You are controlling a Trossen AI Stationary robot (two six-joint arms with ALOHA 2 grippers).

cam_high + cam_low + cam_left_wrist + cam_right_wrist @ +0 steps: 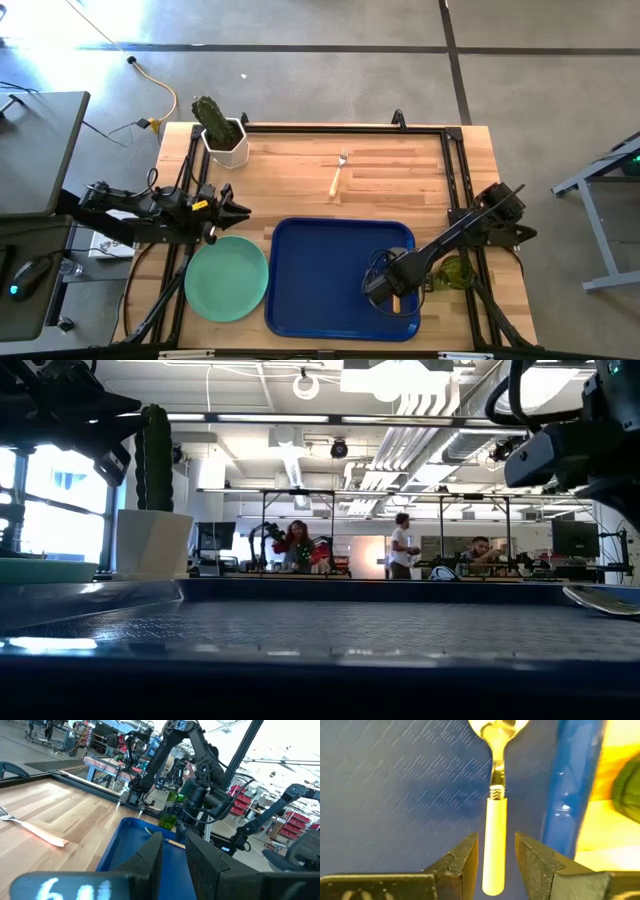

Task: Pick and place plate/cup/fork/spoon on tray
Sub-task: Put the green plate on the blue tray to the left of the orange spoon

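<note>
Wooden tabletop fills the middle of the high view, with grey floor around it. At the lower right of that view the right gripper [383, 292] hangs over the blue tray [310, 260]; in its own wrist view its fingers [457, 857] stand apart, with the spoon [495, 835] lying flat on the tray floor between them, its handle in the gap and clear of both pads, its bowl pointing away. I judge the spoon to be freshly set down and released. Just outside the tray's right rim, at the lower right of the high view, sits the green cup [455, 272], not yet on the tray. The plate [226, 278] lies on the table just beside the tray's left edge, lower left of the frame. The fork [338, 176] rests on bare wood above the tray, near the upper centre. The left gripper [235, 211] waits by the plate's upper edge, fingers slightly parted and holding nothing. So one item of four looks placed; cup, plate and fork remain.
</note>
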